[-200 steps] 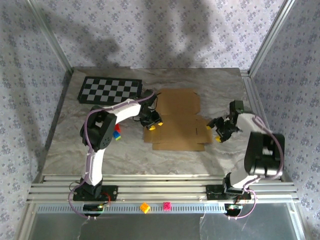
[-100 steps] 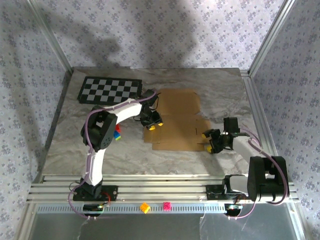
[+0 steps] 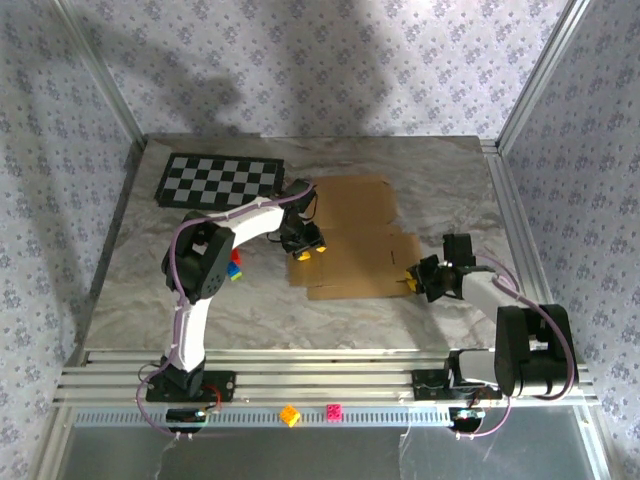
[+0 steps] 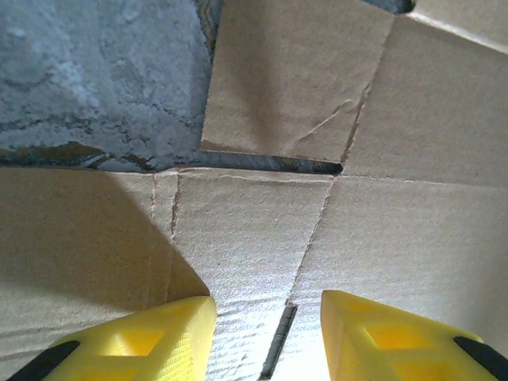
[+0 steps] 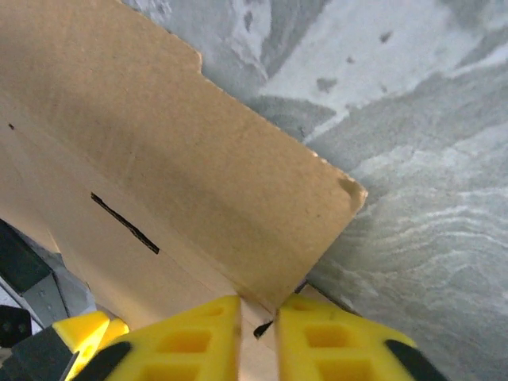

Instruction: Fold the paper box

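Paper box (image 3: pixel 350 235): tan cardboard sheet, unfolded, lying mid-desk (image 3: pixel 440 175), to the right of the checkerboard mat (image 3: pixel 220 180). Left tool (image 3: pixel 311 251): yellow fingers spread moderately wide above the sheet's left edge, over creases and a slit, gripping nothing. Right tool (image 3: pixel 415 280): fingers narrowed almost together, pinching the right-hand flap at its edge; flap tilted up off the marble.

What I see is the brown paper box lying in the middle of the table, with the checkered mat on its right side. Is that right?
Not quite. The checkered mat lies to the left of the paper box, toward the far left corner of the table, not on its right. The top external view shows this. The box does lie near the middle of the table.
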You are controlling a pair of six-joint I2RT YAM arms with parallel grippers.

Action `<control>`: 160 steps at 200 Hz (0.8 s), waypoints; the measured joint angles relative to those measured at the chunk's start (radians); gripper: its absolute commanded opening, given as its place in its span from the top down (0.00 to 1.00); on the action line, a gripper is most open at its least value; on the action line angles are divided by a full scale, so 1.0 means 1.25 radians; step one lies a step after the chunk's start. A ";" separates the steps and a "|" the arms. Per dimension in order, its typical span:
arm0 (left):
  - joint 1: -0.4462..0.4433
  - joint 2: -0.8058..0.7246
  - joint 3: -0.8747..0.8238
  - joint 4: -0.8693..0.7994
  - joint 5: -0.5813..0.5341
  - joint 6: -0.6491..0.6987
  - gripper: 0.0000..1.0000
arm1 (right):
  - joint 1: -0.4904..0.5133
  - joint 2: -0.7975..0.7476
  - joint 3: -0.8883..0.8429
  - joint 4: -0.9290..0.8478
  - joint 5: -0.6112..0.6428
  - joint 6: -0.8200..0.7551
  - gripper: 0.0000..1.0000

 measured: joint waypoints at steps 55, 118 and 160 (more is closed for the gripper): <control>-0.024 -0.018 0.006 -0.032 -0.046 0.041 0.37 | 0.018 -0.035 0.052 -0.042 0.056 0.026 1.00; -0.247 -0.214 0.007 -0.082 -0.349 0.301 0.20 | 0.033 -0.039 0.193 -0.190 0.107 0.085 1.00; -0.522 -0.319 -0.109 0.074 -0.575 0.605 0.13 | 0.038 0.022 0.323 -0.291 0.111 0.088 1.00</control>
